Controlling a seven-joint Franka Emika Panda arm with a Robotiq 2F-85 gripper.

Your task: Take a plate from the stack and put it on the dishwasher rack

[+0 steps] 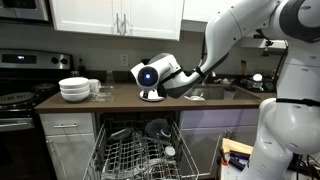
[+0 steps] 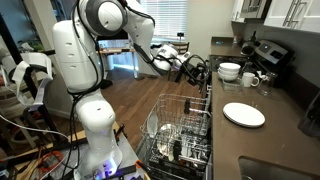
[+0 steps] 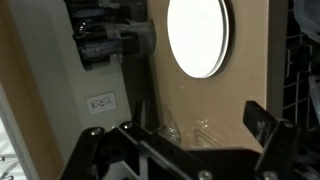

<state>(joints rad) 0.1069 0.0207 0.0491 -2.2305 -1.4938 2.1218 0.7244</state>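
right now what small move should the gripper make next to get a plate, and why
Probably ease the open gripper toward the low stack of thin round white plates and down to its rim. In the wrist view its jaws stand apart, holding nothing, with the stack ahead and untouched; the light-grey wire dishwasher rack stands pulled out.

**Stack flat on the worktop, dishwasher rack drawn out**

The stack is a low pile of thin, round white plates lying level on the dark worktop. In the wrist view it shows as a plain white disc. The dishwasher rack, light-grey wire with upright tines, stands pulled out below the worktop's edge, partly loaded with dishes.
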